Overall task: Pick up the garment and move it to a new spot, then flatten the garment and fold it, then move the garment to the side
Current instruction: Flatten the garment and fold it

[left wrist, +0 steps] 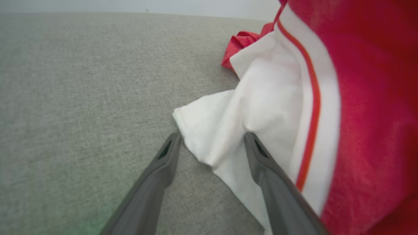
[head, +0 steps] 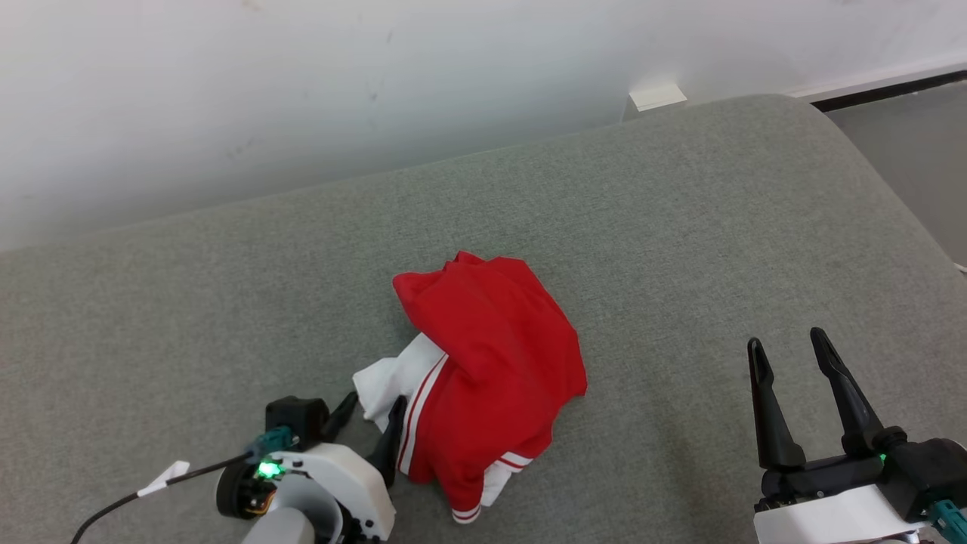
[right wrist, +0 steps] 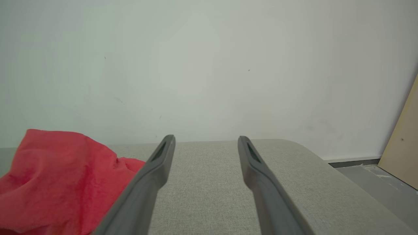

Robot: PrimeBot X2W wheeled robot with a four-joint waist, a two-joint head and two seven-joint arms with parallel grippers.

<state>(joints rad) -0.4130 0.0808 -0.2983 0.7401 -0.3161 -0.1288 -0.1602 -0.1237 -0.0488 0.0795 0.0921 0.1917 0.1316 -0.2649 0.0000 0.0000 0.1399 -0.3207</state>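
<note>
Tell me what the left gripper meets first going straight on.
The garment: its white fold lies between the open fingers of the left gripper, so contact looks near-immediate, though depth is unclear.

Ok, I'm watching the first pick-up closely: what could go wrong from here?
1. The open left gripper straddles only the white corner of the crumpled garment; closing there may pinch one thin layer that slips.
2. Lifted by that corner, the bunched red bulk could drag across the cushion.
3. The right gripper hangs open, apart from the garment, so no second hold is ready.
</note>
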